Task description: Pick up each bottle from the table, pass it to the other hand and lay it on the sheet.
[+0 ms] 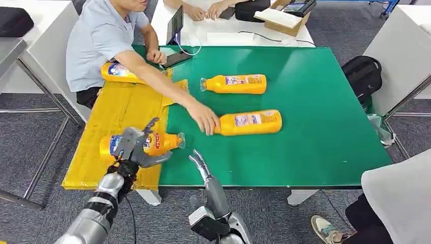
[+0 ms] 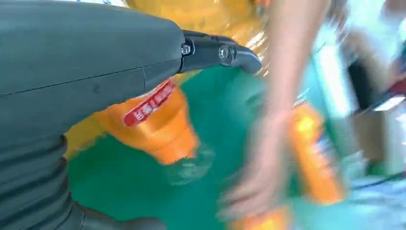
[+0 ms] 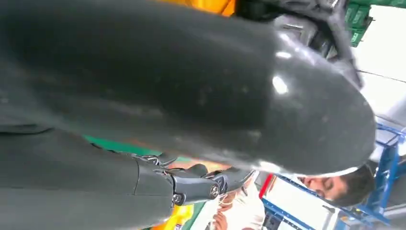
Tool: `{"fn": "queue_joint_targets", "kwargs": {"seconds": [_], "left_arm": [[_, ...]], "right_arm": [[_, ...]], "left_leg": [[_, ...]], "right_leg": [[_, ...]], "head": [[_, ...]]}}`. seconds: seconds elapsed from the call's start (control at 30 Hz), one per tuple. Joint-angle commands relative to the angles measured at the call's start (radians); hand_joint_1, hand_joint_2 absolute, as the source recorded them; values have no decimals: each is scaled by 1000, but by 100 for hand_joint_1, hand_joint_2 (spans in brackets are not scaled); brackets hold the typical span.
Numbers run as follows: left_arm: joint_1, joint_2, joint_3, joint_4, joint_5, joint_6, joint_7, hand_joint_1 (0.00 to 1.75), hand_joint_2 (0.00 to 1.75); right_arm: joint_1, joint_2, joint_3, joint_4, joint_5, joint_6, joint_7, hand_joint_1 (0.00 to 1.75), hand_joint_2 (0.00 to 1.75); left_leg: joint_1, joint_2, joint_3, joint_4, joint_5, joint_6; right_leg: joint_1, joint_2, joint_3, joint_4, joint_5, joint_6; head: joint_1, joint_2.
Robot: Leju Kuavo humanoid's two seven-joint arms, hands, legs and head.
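Observation:
An orange bottle [image 1: 163, 143] lies on its side at the yellow sheet's [image 1: 122, 107] right edge, cap over the green table [image 1: 320, 132]. My left hand [image 1: 133, 146] moves over its label end, fingers spread upward and thumb along the near side; the left wrist view shows that bottle [image 2: 160, 127] just beyond my left hand [image 2: 72, 72]. My right hand [image 1: 202, 168] hovers at the table's front edge, fingers straight, holding nothing. Another bottle [image 1: 119, 72] lies at the sheet's far end. Two more bottles [image 1: 236, 84] [image 1: 250, 122] lie on the green.
A person seated at the far left reaches across the sheet, their hand [image 1: 205, 118] touching the nearer loose bottle's cap end. A tablet [image 1: 175, 30] and cables sit at the table's back. A black backpack [image 1: 363, 73] stands on the floor at right; another person stands at the lower right.

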Motion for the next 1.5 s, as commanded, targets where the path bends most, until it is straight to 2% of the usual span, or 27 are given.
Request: {"fn": "queue_joint_targets", "kwargs": {"seconds": [0.03, 0.07, 0.1, 0.13, 0.17, 0.2, 0.23, 0.3, 0.37, 0.57, 0.63, 0.7, 0.83, 0.97, 1.0, 1.07, 1.23, 1.4, 1.43, 1.47, 1.5], "left_arm": [[314, -116, -20, -523, 502, -79, -2, 0, 175], [360, -135, -30, -580, 499, 14, -29, 0, 175], [373, -126, -50, -599, 504, 32, -30, 0, 175], [389, -147, -35, -616, 458, 148, -61, 0, 175], [394, -119, -71, -616, 347, 315, -132, 0, 175], [401, -97, -93, -617, 330, 365, -167, 0, 175], [424, -88, -97, -618, 259, 474, -202, 0, 175], [447, -76, -104, -619, 268, 497, -207, 0, 175], [456, -63, -136, -600, 227, 529, -224, 0, 175], [404, -56, -251, -523, 73, 668, -265, 0, 175], [392, -52, -273, -509, 73, 665, -265, 0, 175], [370, -50, -315, -478, 98, 654, -252, 0, 175], [360, -33, -353, -455, 116, 663, -241, 0, 175], [336, -37, -364, -423, 122, 641, -226, 0, 175], [333, -38, -366, -422, 120, 642, -225, 0, 175], [324, -38, -372, -410, 106, 644, -214, 0, 175], [308, -39, -381, -378, 89, 631, -177, 0, 175], [293, -42, -397, -365, 86, 612, -177, 0, 175], [286, -44, -400, -359, 86, 609, -176, 0, 175], [281, -45, -403, -353, 86, 606, -176, 0, 175], [277, -45, -405, -349, 87, 603, -176, 0, 175]], "right_arm": [[-6, -43, -25, 19, 169, -205, 9, 0, 0], [13, -30, -120, 1, 311, -213, 10, 0, 0], [6, -42, -119, 8, 294, -213, 2, 0, 0], [30, 0, -273, -31, 507, -213, 10, 0, 0], [5, -2, -307, 7, 602, -213, 89, 0, 175], [-15, -27, -293, 29, 609, -213, 129, 0, 175], [-64, -84, -245, 117, 687, -186, 291, 0, 175], [-97, -124, -218, 172, 642, -194, 307, 0, 175], [-148, -163, -223, 267, 755, -213, 426, 0, 175], [-233, -164, -425, 367, 923, -213, 413, 0, 175], [-244, -158, -469, 375, 960, -213, 424, 0, 175], [-292, -154, -521, 463, 992, -213, 424, 0, 175], [-319, -154, -486, 527, 990, -213, 454, 0, 175], [-376, -152, -462, 606, 1058, -213, 515, 0, 175], [-384, -151, -461, 614, 1058, -213, 517, 0, 175], [-429, -139, -469, 703, 1020, -210, 514, 0, 175], [-474, -140, -456, 774, 1015, -90, 580, 0, 175], [-498, -148, -447, 804, 995, -16, 567, 0, 175], [-504, -148, -456, 813, 979, 8, 562, 35, 175], [-509, -148, -457, 823, 972, 43, 558, 138, 175], [-511, -147, -464, 826, 960, 61, 555, 154, 175]], "left_leg": [[0, 2, 3, -1, -3, 0], [0, 2, 0, -1, -2, 0], [-1, 2, -1, 0, -2, 0], [0, 4, 1, 0, -4, 0], [0, 3, -1, 0, -3, 0], [0, 3, -1, 0, -4, 0], [0, 2, -3, 0, -4, 0], [0, 5, -2, -2, -3, 0], [0, 5, -1, -2, -3, 1], [-2, 1, -6, -1, -1, 2], [-1, 0, -6, 0, -1, 2], [-2, 0, -6, -1, -1, 2], [-1, 2, -5, -1, -2, 2], [-1, 4, -2, -1, -3, 1], [-1, 4, -6, 0, -2, 2], [-1, 5, -4, 0, -3, 1], [-1, 4, -3, 0, -2, 1], [-1, 2, -3, 0, -2, 1], [-1, 2, -2, 0, -2, 1], [-1, 2, -3, 0, -1, 2], [-1, 2, -2, 0, -1, 1]], "right_leg": [[0, 1, 3, -1, -2, -1], [0, 1, 1, -1, -1, -1], [0, 1, 0, -1, -1, 0], [0, 2, 1, -1, -2, -1], [0, 0, -2, -1, -2, -1], [0, -1, 0, 0, -3, -1], [0, -1, -3, -1, -2, -1], [0, 1, -3, -3, -1, -1], [0, 2, -1, -4, 0, -1], [-1, -2, -5, -2, 0, 0], [-1, -3, -5, -2, 0, 1], [-2, -2, -5, -2, 1, 1], [-1, 0, -5, -2, 1, 1], [-1, 1, -2, -2, 0, 0], [-1, 2, -6, -1, 1, 1], [-1, 2, -5, -1, 0, 0], [0, 1, -3, -2, 1, 0], [-1, -1, -3, -2, 1, 1], [0, -1, -2, -2, 1, 0], [0, -1, -3, -2, 1, 1], [0, -2, -2, -2, 1, 0]], "head": [[1, 0], [0, 0], [0, 0], [1, 0], [0, 0], [1, 0], [0, 0], [0, 0], [0, 0], [0, 0], [0, 0], [0, 0], [0, 0], [0, 0], [0, 0], [0, 0], [0, 0], [1, 0], [0, 0], [1, 0], [0, 0]]}}
